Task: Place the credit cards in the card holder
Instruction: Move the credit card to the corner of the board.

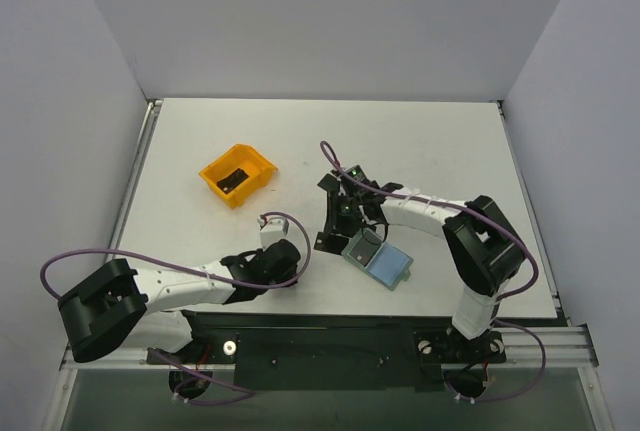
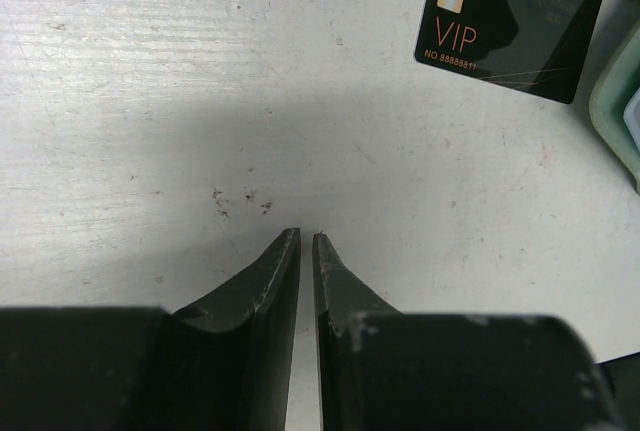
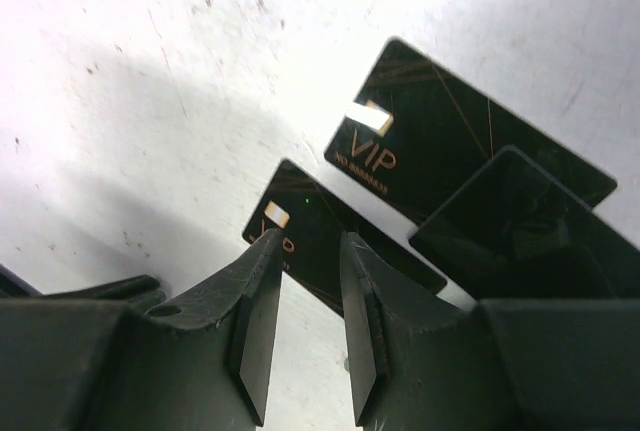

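Right jaws narrowly parted — credit card (image 3: 305,213) lying under tips; left jaws slightly open.

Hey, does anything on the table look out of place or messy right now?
Yes. Three black cards lie loose and overlapping at skewed angles beside the open card holder. A dark thing, perhaps another card, sits apart in the orange bin.

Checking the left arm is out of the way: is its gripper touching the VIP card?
Apart. The left wrist view shows bare table between the left gripper and the VIP card.
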`<state>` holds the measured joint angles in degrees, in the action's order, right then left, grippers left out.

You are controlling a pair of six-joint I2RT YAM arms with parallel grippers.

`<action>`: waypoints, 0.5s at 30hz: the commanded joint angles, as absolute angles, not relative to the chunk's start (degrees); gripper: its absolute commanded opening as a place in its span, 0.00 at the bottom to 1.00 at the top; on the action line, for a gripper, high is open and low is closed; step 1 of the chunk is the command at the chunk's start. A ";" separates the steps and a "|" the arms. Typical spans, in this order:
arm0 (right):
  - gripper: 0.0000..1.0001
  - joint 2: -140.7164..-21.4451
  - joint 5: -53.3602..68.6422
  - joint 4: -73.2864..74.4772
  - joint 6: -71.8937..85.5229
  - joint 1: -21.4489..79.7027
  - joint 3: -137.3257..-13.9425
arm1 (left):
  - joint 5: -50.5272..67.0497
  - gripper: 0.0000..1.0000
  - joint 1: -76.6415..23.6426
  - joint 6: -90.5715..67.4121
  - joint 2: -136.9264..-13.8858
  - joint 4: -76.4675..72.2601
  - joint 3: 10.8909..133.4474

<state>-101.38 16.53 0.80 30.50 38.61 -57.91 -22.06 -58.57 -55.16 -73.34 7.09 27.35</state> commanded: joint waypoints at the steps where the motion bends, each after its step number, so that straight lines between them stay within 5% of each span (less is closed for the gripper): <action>1: 0.26 -103.71 13.63 1.93 29.53 38.32 -60.91 | -22.76 0.22 -58.62 -54.40 -73.30 12.92 26.28; 15: 0.26 -104.15 10.37 8.17 29.27 38.93 -60.21 | -22.59 0.22 -58.54 -54.14 -73.57 12.66 26.80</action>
<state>-104.68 12.47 1.96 30.26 38.57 -60.07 -22.31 -58.57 -55.09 -73.12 7.57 27.35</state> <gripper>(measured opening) 0.263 0.217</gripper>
